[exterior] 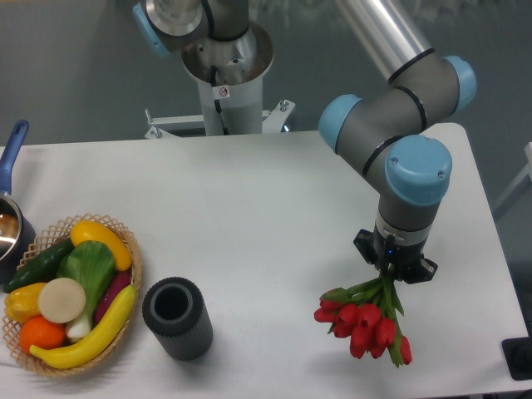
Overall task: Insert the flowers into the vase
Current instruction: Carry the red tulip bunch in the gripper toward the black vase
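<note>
Camera view: the arm's fingers (389, 273) clamp the stems of the flowers (366, 320), buds drooping over the white worktop (249, 208), well apart from the vase (177, 318); the bunch looks light, soft, easily crushed.

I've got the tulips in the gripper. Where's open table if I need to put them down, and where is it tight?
Bare table runs wide between the vase and the flowers, and across the whole far side. The near-left corner is crowded: basket of toy produce, with the pot behind it and the vase close beside. The gripper seems shut on the stems.
</note>
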Controlling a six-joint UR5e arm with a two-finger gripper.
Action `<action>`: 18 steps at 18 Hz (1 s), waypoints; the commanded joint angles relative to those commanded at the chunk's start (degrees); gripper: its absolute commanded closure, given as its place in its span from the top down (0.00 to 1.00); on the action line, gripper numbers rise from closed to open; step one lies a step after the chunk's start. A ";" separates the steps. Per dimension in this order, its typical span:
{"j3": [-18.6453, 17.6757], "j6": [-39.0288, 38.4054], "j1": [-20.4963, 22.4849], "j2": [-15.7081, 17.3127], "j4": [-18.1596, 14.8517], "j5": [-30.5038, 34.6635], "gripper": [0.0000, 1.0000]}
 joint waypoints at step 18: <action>-0.53 -5.45 -3.95 0.09 0.53 -0.79 0.05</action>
